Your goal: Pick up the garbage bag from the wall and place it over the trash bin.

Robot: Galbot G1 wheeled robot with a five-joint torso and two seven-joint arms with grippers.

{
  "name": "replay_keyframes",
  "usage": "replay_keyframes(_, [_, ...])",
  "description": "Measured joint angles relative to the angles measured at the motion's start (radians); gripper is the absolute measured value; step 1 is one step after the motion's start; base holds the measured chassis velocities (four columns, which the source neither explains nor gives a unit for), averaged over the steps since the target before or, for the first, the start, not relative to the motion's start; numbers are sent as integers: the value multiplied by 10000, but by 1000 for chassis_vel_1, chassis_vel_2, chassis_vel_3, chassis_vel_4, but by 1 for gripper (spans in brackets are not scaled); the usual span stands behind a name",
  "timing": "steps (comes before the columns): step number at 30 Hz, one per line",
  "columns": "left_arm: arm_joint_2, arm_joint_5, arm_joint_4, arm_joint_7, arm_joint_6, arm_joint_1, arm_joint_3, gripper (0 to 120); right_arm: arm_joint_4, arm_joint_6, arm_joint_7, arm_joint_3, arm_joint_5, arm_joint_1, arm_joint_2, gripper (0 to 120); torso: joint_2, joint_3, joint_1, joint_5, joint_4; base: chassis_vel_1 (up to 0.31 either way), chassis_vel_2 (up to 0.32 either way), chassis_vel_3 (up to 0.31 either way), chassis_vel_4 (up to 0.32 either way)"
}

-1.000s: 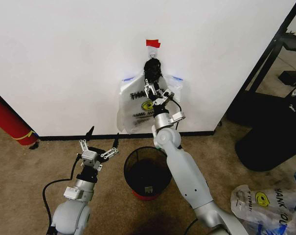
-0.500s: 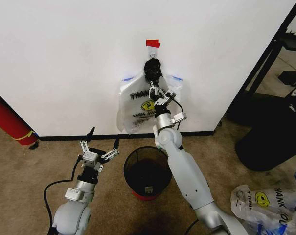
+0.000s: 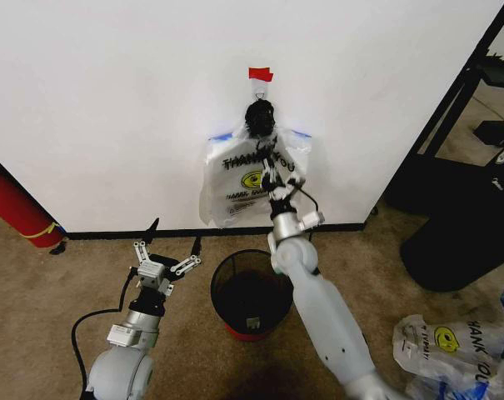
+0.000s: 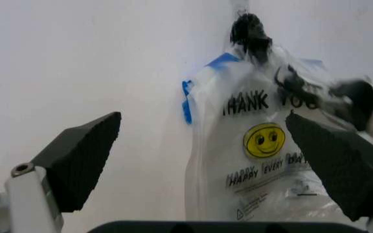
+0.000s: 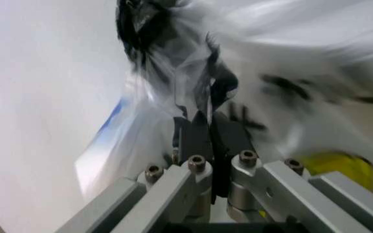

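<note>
The garbage bag (image 3: 235, 179) hangs on the white wall (image 3: 110, 100) from a dark knot under a red tape piece (image 3: 260, 74); its smiley print also faces the left wrist camera (image 4: 264, 141). My right gripper (image 3: 273, 172) reaches up against the bag's front, below the knot. In the right wrist view its fingers (image 5: 199, 138) are shut with a fold of bag plastic pinched between them. The black mesh trash bin (image 3: 219, 283) stands on the carpet directly below the bag. My left gripper (image 3: 175, 236) hovers low, left of the bin, open and holding nothing (image 4: 206, 165).
A red cylinder (image 3: 14, 204) leans at the far left by the baseboard. A large solid black object (image 3: 468, 237) and a black frame (image 3: 460, 96) stand at the right. More printed bags (image 3: 447, 346) lie on the carpet at the bottom right.
My right gripper was open in front of the bag; it has shifted slightly right and down and shut on the plastic. The left arm has barely moved.
</note>
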Motion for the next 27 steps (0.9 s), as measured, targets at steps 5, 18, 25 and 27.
replay_keyframes(5, [22,-116,-92,-31,-41,90,-42,100,660,46,-323,212,-79,-1217,-279,0,0,0,0,0,-1,0,0,0,0])
replay_keyframes(18, [-87,-151,-370,-59,-251,480,-37,100,1933,436,-1484,840,-974,-4133,-1097,0,0,0,-1,0,0,0,0,0,0])
replay_keyframes(25, [-190,-78,-534,-48,-331,699,40,100,1978,1116,-2141,1385,-1716,-5219,-1502,0,0,0,-1,0,1,0,0,0,0])
replay_keyframes(27, [-209,-69,-564,-40,-356,737,68,100,1842,1322,-2308,1590,-1952,-5401,-1616,0,0,0,-1,1,0,0,0,0,0])
